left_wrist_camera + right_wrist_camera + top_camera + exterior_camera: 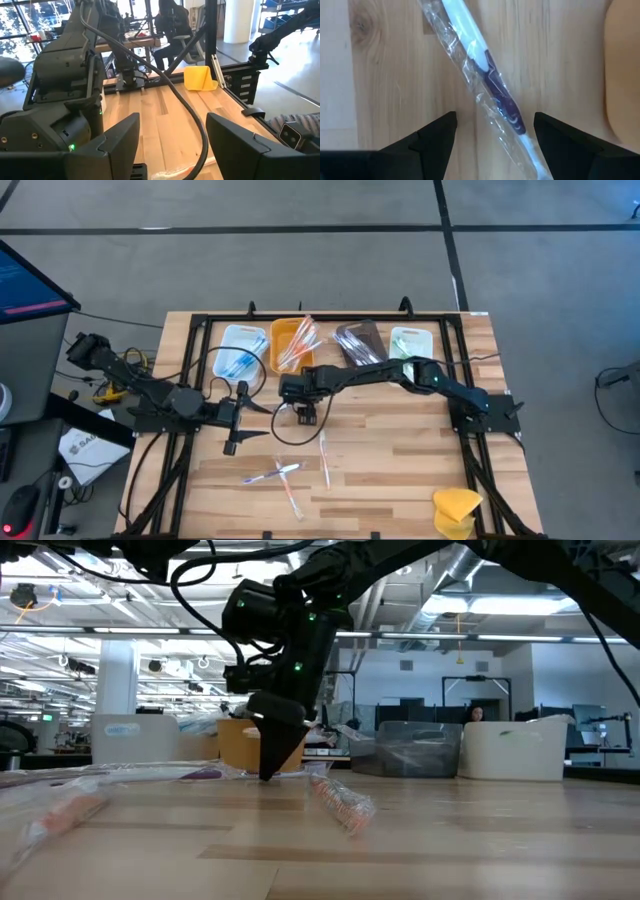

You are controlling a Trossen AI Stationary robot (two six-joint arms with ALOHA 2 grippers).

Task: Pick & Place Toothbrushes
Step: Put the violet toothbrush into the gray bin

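My right gripper (492, 142) is open and points down at the table, just in front of the orange tray (293, 345). Between its fingers lies a wrapped toothbrush (487, 75) with a white and dark purple handle, flat on the wood and slanting across the gap. The fingers stand on either side of it without touching. Three more wrapped toothbrushes (272, 473) (323, 455) (292, 500) lie nearer the table's near edge. My left gripper (172, 145) is open and waits at the table's left side (236, 430).
Along the far edge stand a white tray with blue toothbrushes (240, 345), the orange tray, a dark tray (358, 340) and a white tray (410, 340) with green ones. A folded yellow cloth (455, 505) sits at the near right corner. A black cable (185, 105) loops past the left gripper.
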